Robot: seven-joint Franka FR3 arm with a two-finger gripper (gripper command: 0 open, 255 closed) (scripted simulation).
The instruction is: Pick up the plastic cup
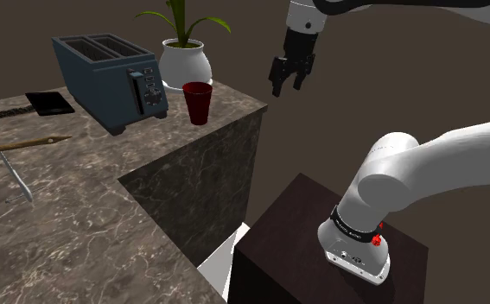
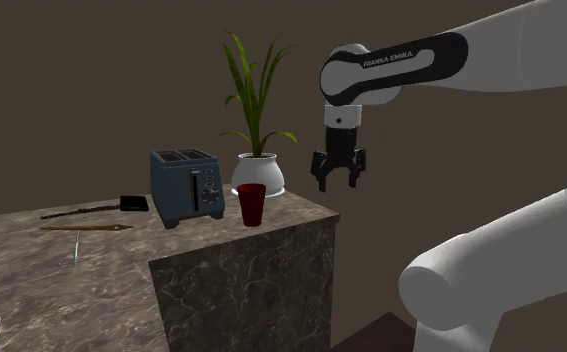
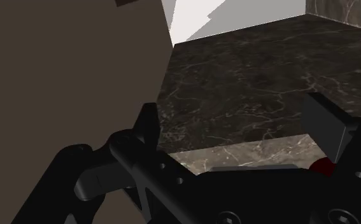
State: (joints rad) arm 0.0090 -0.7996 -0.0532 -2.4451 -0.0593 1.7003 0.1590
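Counting on the marbled counter (image 1: 79, 216), we find one dark red cup (image 1: 198, 102) upright near the corner, beside one toaster (image 1: 109, 78) and one potted plant (image 1: 185, 60). One gripper (image 1: 287, 88) hangs apart from the cup, its two fingers (image 3: 148, 127) wide and empty.

I find the shoulder camera high beside the stand (image 1: 286, 226), looking down across the worktop (image 1: 96, 233). The second exterior camera sits lower on much the same side and shares the worktop corner with toaster (image 2: 185, 186) and plant (image 2: 261, 170). The wrist camera looks close along the fingers (image 3: 148, 127) onto the marbled worktop.
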